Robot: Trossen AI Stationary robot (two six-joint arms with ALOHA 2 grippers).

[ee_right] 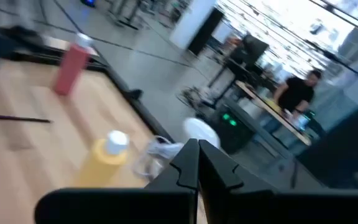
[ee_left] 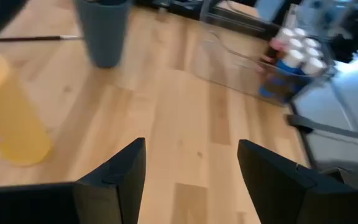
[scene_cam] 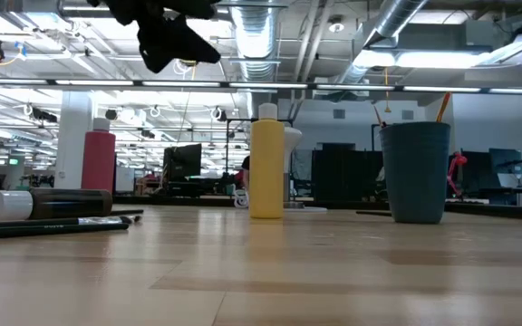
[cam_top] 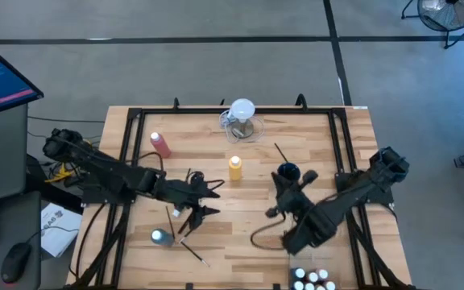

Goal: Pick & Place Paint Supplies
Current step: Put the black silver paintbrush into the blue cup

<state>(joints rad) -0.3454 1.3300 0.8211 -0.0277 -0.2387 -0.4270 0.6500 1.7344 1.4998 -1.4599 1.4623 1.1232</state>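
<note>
**Left end effector open and empty over desk, right one shut**

Left end effector (cam_top: 210, 199) sits lower left of centre in the high view, fingers (ee_left: 120, 177) spread, nothing between them, only bare desk (cam_top: 240, 217) below. Yellow bottle (cam_top: 235, 167) stands just up-right of it. Pink-red bottle (cam_top: 160, 144) upper left, well apart. Paintbrush (cam_top: 193, 250) lies near, just below it; another brush (cam_top: 281, 151) upper right beside the blue cup (cam_top: 287, 172). White-capped bottles (cam_top: 311, 279) at bottom right edge. Right end effector (cam_top: 274, 179), right of centre, closed, holding nothing.
</note>
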